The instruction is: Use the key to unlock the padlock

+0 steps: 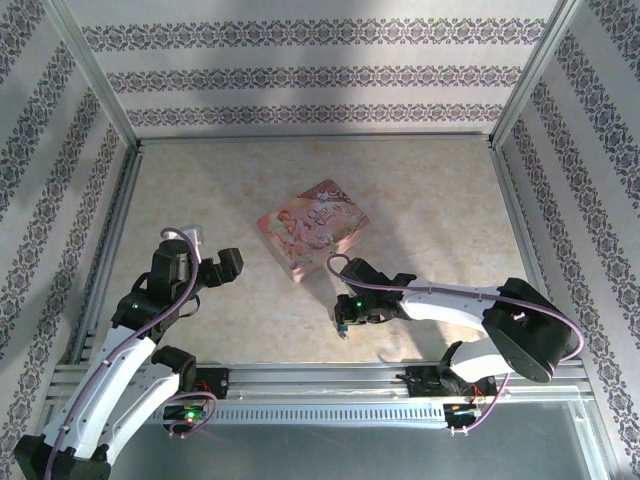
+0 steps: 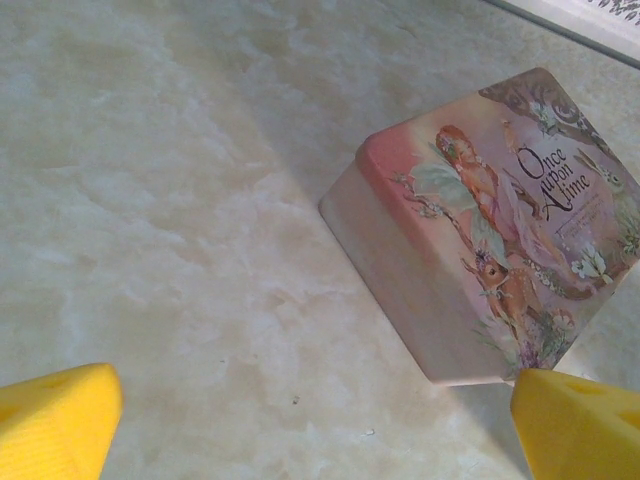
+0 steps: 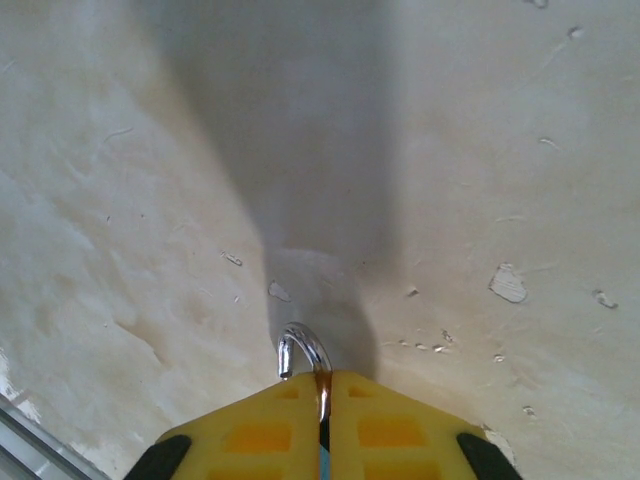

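Note:
My right gripper (image 3: 322, 378) is shut on the padlock (image 3: 304, 349), held low over the table. The padlock's silver shackle curves out beyond the yellow fingertips, and its left end hangs free. A thin sliver of its blue body shows between the pads. In the top view this gripper (image 1: 345, 314) is near the table's front middle, with a small blue speck of the padlock (image 1: 342, 328) beneath it. The key is out of view. My left gripper (image 2: 315, 400) is open and holds nothing; its yellow fingers (image 2: 58, 422) are spread wide above bare table, left of the tin.
A pink illustrated tin box (image 1: 312, 227) lies on the middle of the table, between the two arms; it also appears at the right of the left wrist view (image 2: 490, 230). Metal frame rails (image 1: 330, 378) border the table on all sides.

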Action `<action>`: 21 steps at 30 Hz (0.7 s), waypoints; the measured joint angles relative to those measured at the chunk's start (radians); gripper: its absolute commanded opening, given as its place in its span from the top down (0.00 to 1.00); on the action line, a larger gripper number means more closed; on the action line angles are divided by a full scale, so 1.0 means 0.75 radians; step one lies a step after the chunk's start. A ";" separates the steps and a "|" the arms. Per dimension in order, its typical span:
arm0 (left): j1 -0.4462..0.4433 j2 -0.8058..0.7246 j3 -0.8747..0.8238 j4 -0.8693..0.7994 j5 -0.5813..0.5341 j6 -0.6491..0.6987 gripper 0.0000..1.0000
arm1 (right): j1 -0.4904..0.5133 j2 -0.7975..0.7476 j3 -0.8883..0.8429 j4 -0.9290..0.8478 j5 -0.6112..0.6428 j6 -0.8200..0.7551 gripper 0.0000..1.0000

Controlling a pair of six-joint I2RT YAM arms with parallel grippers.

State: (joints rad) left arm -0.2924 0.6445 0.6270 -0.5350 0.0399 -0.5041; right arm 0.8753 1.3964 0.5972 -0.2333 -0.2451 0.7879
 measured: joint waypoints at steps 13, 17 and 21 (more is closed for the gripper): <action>0.001 -0.013 0.053 -0.006 -0.061 0.011 0.01 | -0.095 -0.364 0.107 -0.254 0.132 -0.117 0.51; 0.001 -0.021 0.053 -0.006 -0.136 0.036 0.01 | -0.213 -0.527 0.129 -0.326 0.188 -0.213 0.44; 0.001 -0.060 0.051 0.005 -0.253 0.094 0.01 | -0.372 -0.679 0.129 -0.370 0.236 -0.321 0.39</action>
State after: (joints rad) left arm -0.2920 0.5999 0.6655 -0.5316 -0.1501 -0.4339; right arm 0.5961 0.8871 0.6937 -0.5110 -0.0681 0.5468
